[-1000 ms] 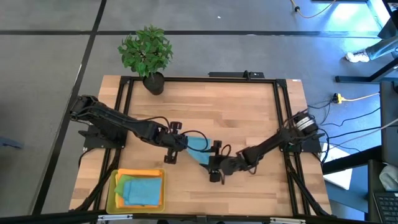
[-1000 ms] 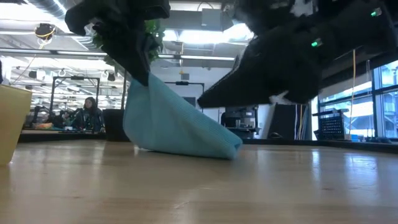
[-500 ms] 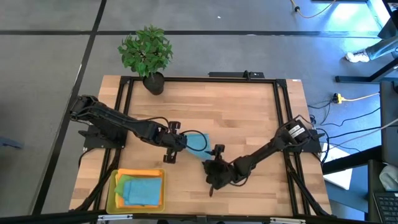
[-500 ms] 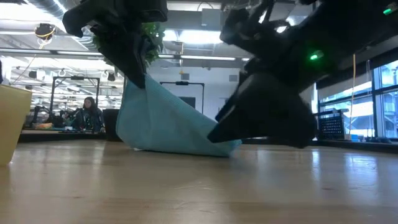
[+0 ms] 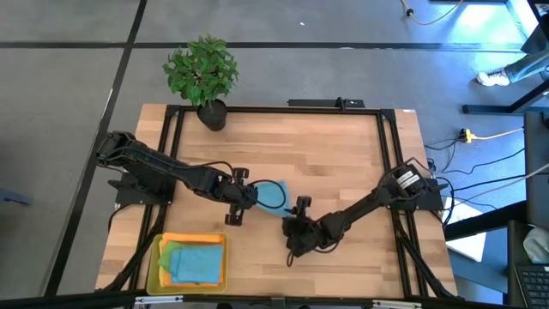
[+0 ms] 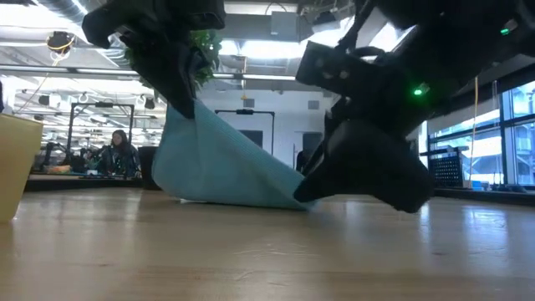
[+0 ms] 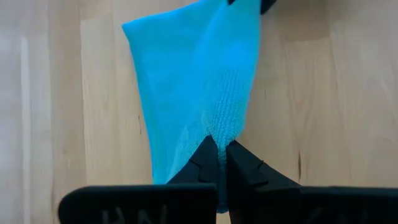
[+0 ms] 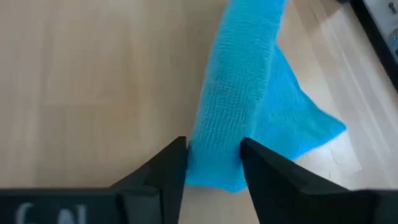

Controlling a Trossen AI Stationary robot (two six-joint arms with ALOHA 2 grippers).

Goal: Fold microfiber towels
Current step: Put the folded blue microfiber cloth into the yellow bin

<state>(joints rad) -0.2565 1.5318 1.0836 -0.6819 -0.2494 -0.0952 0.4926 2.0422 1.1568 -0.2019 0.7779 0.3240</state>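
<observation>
One teal-blue microfiber towel [image 5: 273, 196] slopes between my two grippers near the table's middle. Its high end is in my left gripper [image 5: 243, 199], which is shut on it above the table. The towel [image 6: 226, 167] runs down to the wood, where my right gripper [image 5: 296, 213] stands low at its bottom corner with cloth between its fingers. The other towels lie stacked in the yellow tray [image 5: 159, 257], a teal one on top, with orange and green showing under it. My left gripper pinches a bunched corner of the towel [image 7: 217, 134] between its two shut fingers. The fingers point down and the cloth hangs off them, sloping to the table. My right gripper has a thick fold of the towel's low end [image 8: 214, 149] between its two fingers [image 8: 174, 163], coming in low and at a slant. That end lies on the table [image 6: 292, 199].
A potted plant [image 5: 204, 73] stands at the table's far left corner. The tray [image 6: 17, 167] sits at the near left. Bare wood [image 5: 343, 154] lies to the far right of the grippers. A person [image 6: 121, 150] sits in the room beyond.
My right gripper has come down from above the towel to the table and closed in on the towel's low corner. That corner has drawn a little toward my left gripper. My left gripper has kept the high end still.
</observation>
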